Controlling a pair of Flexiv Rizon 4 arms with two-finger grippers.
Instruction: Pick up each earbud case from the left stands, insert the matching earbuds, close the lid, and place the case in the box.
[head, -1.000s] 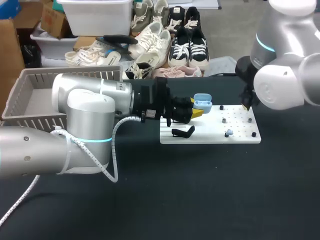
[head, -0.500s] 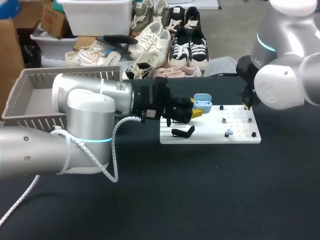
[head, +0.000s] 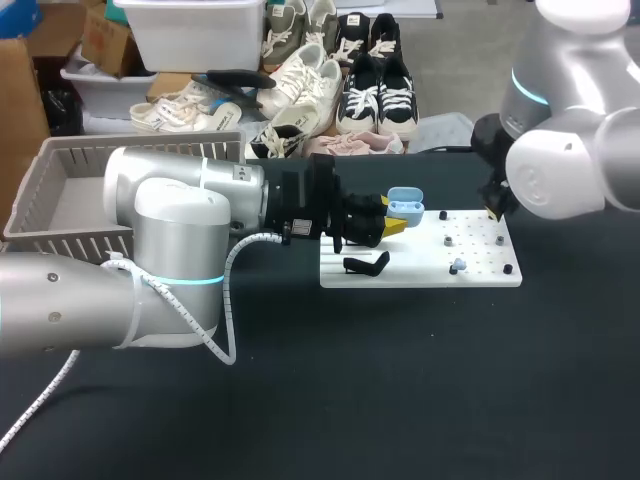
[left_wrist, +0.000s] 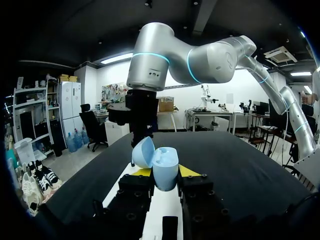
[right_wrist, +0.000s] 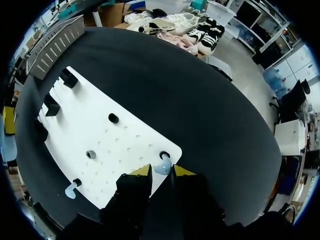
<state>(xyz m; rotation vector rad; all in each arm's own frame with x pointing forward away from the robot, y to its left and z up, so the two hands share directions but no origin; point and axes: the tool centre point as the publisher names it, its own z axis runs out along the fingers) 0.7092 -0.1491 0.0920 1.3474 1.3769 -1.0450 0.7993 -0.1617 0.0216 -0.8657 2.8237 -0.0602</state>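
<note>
My left gripper (left_wrist: 164, 176) is shut on a light blue earbud case (left_wrist: 165, 170) with its lid (left_wrist: 144, 152) swung open. In the head view the case (head: 405, 207) hangs over the back left of the white board (head: 420, 275). My right gripper (right_wrist: 162, 172) stands at the board's corner (right_wrist: 172, 150), part shut, with a light blue earbud (right_wrist: 162, 168) on its peg between the yellow tips. In the head view that gripper (head: 492, 211) is at the board's back right. A second blue earbud (head: 458, 265) (right_wrist: 71, 189) sits near the board's front edge.
A black stand (head: 366, 264) lies on the board's left part, with more black stands (right_wrist: 51, 105) and small pegs (right_wrist: 113, 118) across it. A grey basket (head: 60, 200) sits at the table's far left, behind my left arm.
</note>
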